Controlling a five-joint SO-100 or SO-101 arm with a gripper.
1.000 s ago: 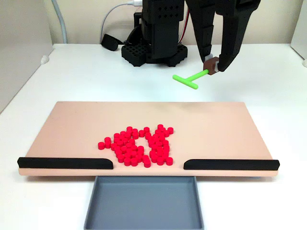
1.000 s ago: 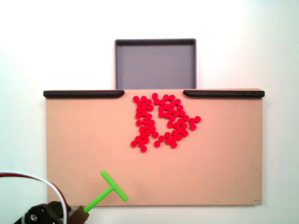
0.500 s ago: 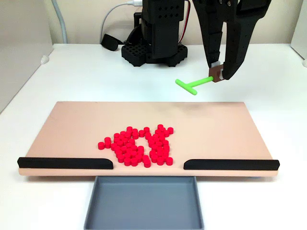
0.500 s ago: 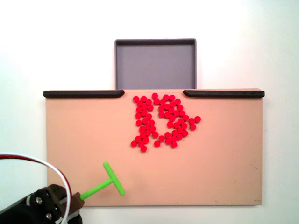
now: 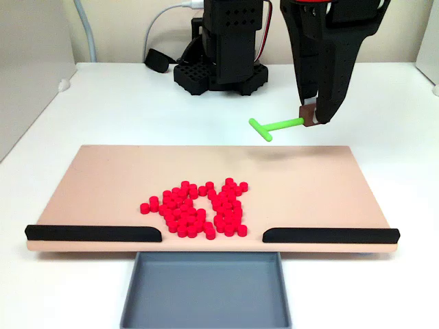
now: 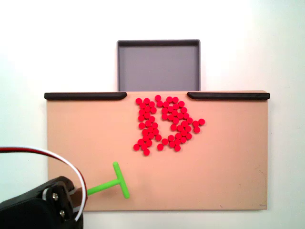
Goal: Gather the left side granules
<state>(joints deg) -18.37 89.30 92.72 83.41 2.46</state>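
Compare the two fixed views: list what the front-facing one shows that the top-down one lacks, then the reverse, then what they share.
Front-facing alone: the arm's black base, a white cable and the end effector clamping the green pusher tool by its stem.
Top-down alone: red and white wires over the arm.
Both: the red granules on the tan board, two black rails, the grey tray.

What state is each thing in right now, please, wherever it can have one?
Gripper: shut on the green pusher's handle, held above the board's far edge.
Green pusher: lifted, touching no granules.
Granules: clustered on the board near the gap, none in the tray.
Tray: empty.
Board: flat.
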